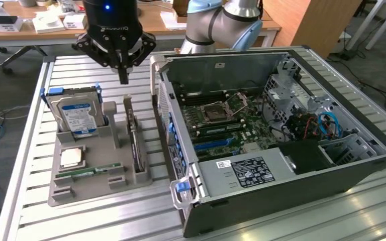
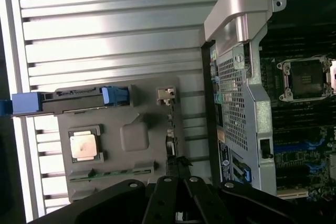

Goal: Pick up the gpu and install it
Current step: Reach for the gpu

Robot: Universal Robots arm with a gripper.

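Note:
The gpu [image 1: 134, 136] stands on edge in a slot along the side of the grey holder [image 1: 86, 193] nearest the open computer case [image 1: 267, 130]. It is a thin dark card. In the wrist view the gpu [image 2: 169, 129] appears edge-on as a narrow strip with a metal bracket at its far end. My gripper [image 1: 123, 78] hangs above the far end of the holder, a short way over the card's top edge and not touching it. Its fingers meet at a point with nothing between them. In the wrist view my gripper [image 2: 178, 170] sits over the card's line.
In the holder, a hard drive [image 1: 79, 116] with a blue-white label stands in a blue-tabbed caddy, with a CPU [image 1: 72, 158] and a green RAM stick [image 1: 89, 171] nearby. The case shows its motherboard [image 1: 226, 123] and blue slots. All rests on a slatted metal table [image 1: 79, 70].

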